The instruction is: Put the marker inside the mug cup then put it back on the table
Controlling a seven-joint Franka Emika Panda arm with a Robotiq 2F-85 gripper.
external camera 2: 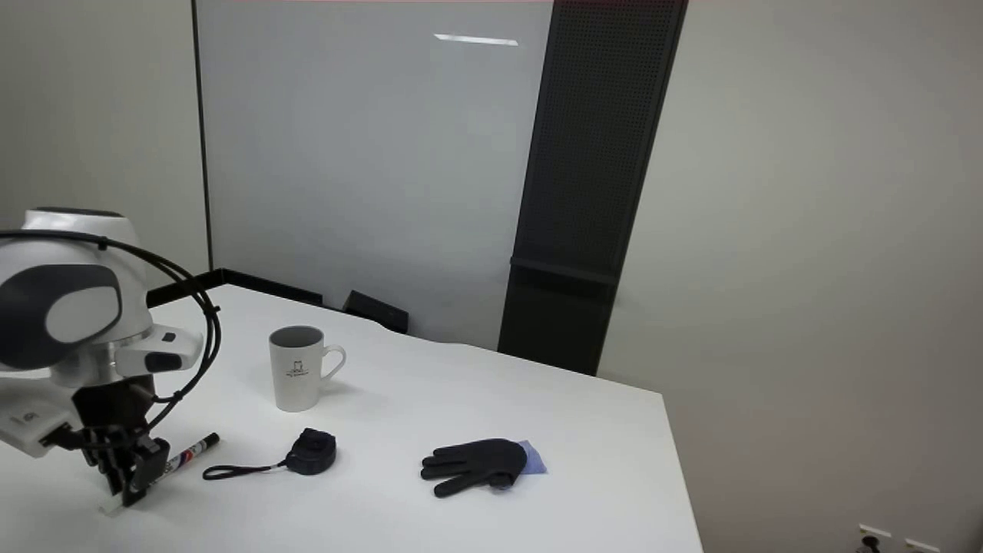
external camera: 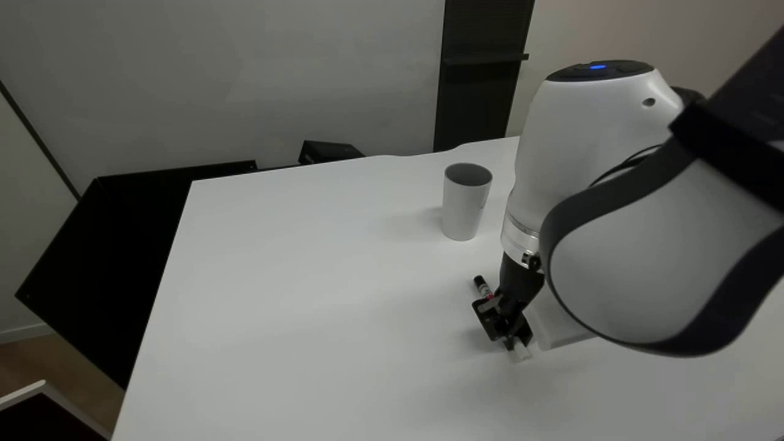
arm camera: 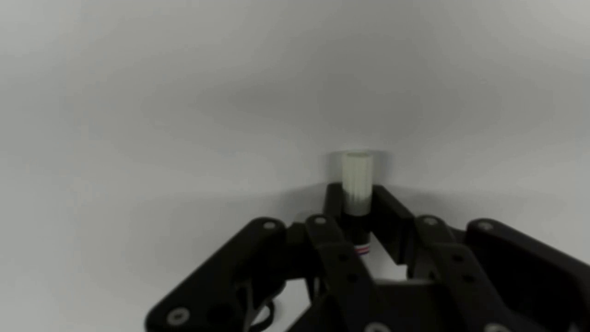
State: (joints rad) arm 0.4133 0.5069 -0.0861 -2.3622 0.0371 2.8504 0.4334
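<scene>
The marker has a white body with red and blue marks, a black end and a pale cap. It shows in both exterior views [external camera: 482,286] [external camera 2: 187,455] and in the wrist view [arm camera: 357,180]. My gripper [arm camera: 357,203] is shut on it near the capped end, one finger on each side. The gripper also shows in both exterior views [external camera: 509,334] [external camera 2: 129,488], low at the table [external camera: 306,306]. The marker lies roughly flat, on or just above the table; I cannot tell which. The mug cup [external camera: 464,205] stands upright apart from the gripper; a handle shows on it in an exterior view [external camera 2: 297,376].
A black tape measure [external camera 2: 311,453] with a cord loop lies near the marker's black end. A black glove [external camera 2: 480,465] with a blue patch lies farther along the table. Black furniture [external camera: 110,245] stands past the table's edge.
</scene>
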